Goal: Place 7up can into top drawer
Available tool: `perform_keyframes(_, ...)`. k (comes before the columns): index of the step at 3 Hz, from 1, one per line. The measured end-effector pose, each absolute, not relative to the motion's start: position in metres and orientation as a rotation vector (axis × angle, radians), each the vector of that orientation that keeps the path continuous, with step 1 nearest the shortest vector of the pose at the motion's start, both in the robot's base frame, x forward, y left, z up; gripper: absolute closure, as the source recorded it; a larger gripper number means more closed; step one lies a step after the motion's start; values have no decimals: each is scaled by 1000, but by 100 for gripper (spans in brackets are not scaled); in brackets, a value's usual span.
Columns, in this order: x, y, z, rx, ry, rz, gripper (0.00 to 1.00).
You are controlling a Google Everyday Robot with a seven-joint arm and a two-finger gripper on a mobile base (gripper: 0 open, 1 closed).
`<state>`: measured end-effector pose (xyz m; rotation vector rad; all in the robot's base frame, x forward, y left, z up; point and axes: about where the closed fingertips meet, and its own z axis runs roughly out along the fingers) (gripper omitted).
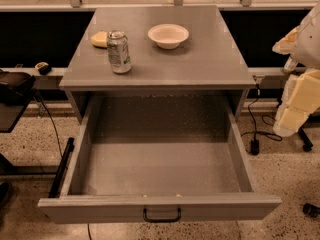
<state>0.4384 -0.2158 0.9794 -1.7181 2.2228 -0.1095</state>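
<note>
The 7up can (119,52) stands upright on the left part of the grey cabinet top (200,59), just in front of a yellow sponge (99,39). The top drawer (160,169) is pulled fully open below it, with a plain grey interior and a black handle (161,215) at the centre of its front panel. My gripper (289,124) hangs at the far right edge on the pale arm (302,84), beside the cabinet and well away from the can. It holds nothing that I can see.
A white bowl (168,35) sits on the cabinet top to the right of the can. Cables and a plug (254,145) lie on the speckled floor at the right. A dark stand (15,91) is at the left.
</note>
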Motion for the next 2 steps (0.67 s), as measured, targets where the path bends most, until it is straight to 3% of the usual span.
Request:
perform_keyframes(1,440,-214,979,-1717,2217,-107,0)
perform_keyframes(2,485,-183,978,-1693,2093,-42,0)
